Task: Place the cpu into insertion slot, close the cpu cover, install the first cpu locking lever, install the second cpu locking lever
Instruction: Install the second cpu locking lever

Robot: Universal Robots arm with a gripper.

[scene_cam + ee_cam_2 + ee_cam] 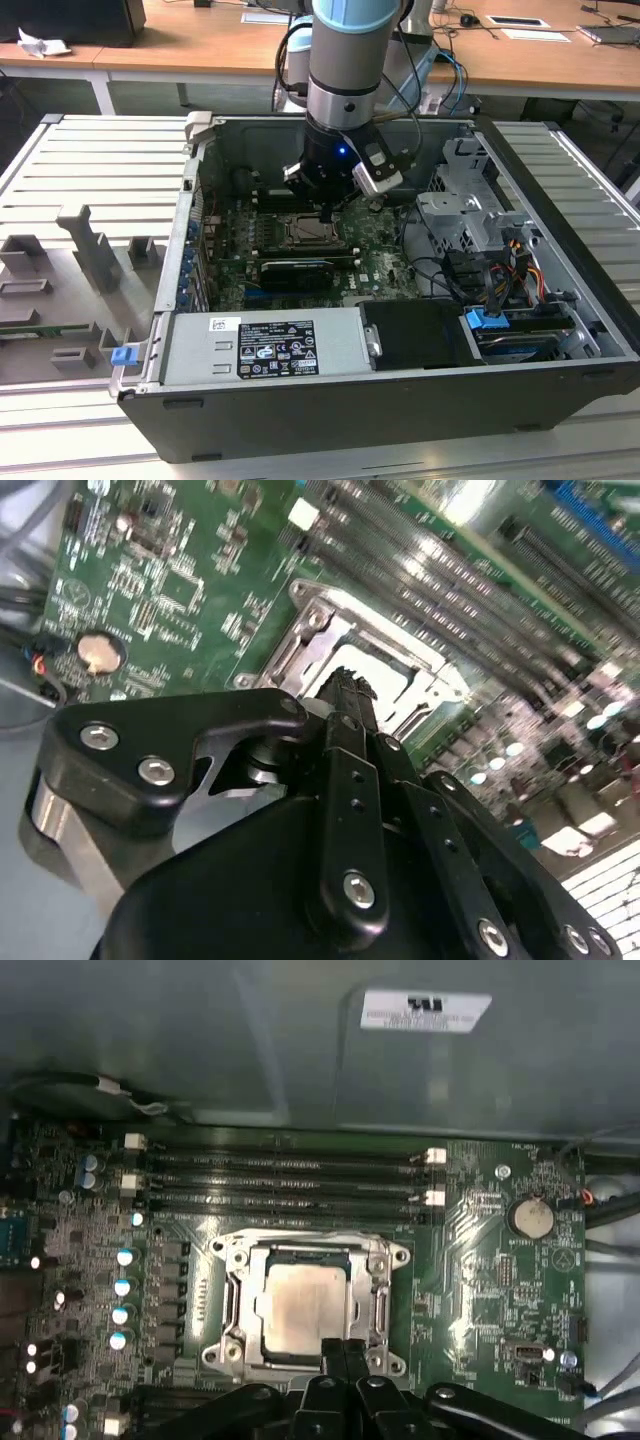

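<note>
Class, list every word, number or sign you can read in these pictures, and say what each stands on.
Black label on the power supply: too small to read.
White sticker on the case wall: blurred, unreadable.
Motherboard print: too small to read.

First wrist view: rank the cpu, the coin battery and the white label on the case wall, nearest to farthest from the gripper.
1. The cpu, seated in the socket right at the gripper.
2. The coin battery, off to one side on the motherboard.
3. The white label, on the grey case wall beyond the memory slots.
</note>
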